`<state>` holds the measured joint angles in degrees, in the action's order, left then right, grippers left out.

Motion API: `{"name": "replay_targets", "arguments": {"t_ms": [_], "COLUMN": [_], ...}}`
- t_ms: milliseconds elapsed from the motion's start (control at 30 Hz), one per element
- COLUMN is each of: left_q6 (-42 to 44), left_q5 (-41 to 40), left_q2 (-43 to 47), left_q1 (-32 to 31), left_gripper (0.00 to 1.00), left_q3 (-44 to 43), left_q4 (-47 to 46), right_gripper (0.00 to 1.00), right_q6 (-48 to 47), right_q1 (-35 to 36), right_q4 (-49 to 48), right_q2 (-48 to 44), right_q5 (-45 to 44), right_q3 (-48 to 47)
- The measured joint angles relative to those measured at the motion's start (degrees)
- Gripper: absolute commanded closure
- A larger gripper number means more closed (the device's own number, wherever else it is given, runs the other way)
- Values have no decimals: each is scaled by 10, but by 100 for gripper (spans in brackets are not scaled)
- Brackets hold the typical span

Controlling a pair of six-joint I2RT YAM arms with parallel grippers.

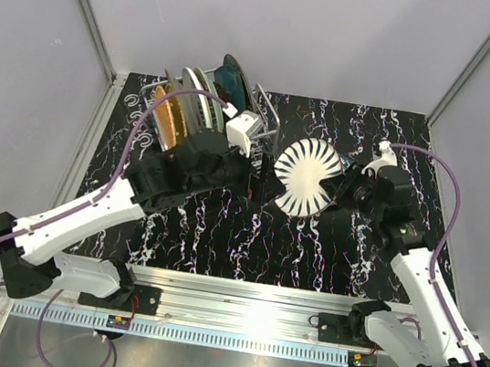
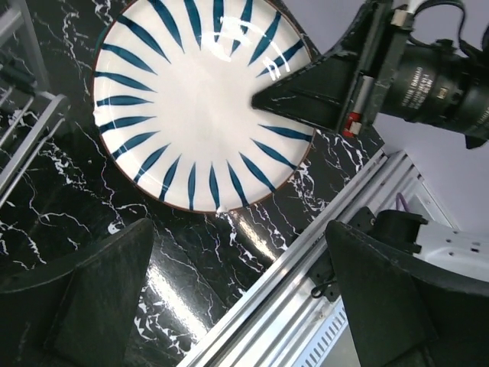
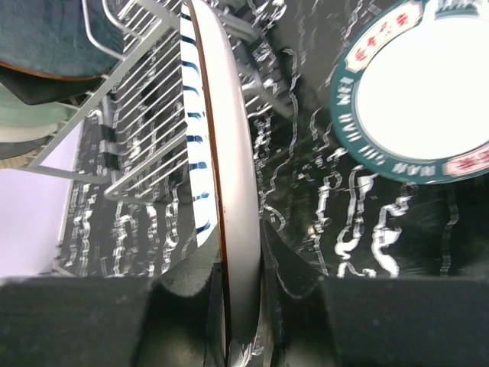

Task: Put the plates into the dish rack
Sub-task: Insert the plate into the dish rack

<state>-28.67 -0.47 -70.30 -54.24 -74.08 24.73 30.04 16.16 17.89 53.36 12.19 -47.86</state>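
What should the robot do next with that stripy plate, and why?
Probably swing the right gripper toward the dish rack: it pinches the striped plate by its rim, beside the rack and not yet in it, while the left gripper is open, holding nothing.

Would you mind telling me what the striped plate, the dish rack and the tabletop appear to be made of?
Striped plate: likely glazed ceramic, glossy with light glints. Dish rack: thin silvery metal wire. Tabletop: black with white marble-like veining, glossy; real stone or printed laminate, I cannot tell.
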Motion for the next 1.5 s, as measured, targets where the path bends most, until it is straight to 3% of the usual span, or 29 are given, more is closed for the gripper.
{"name": "replay_targets", "arguments": {"t_ms": [233, 433, 500, 667, 1033, 1300, 1500], "left_q6": [73, 151, 168, 195, 244, 241, 239], "left_q5": [-46, -200, -235, -274, -413, -451, -473], "left_q2": [45, 57, 58, 70, 272, 302, 331], "left_q1": [0, 10, 28, 163, 237, 255, 263], "left_gripper": [1, 1, 1, 1, 1, 1, 1], "left_q3": [-84, -185, -196, -191, -1, 148, 206], "left_q4": [75, 148, 160, 179, 127, 100, 65], "right_gripper": [100, 100, 100, 100, 100, 100, 100], "right_q6": [-59, -108, -118, -143, -217, -261, -283], "right_q1": [0, 0, 0, 17, 96, 145, 172], "right_q4": [53, 60, 60, 56, 58, 59, 59], "right_q2": [17, 61, 77, 129, 244, 290, 312], "right_q5": [-28, -36, -38, -51, -120, -176, -207], "right_q3": [-94, -196, -225, -290, -426, -455, -457]}}
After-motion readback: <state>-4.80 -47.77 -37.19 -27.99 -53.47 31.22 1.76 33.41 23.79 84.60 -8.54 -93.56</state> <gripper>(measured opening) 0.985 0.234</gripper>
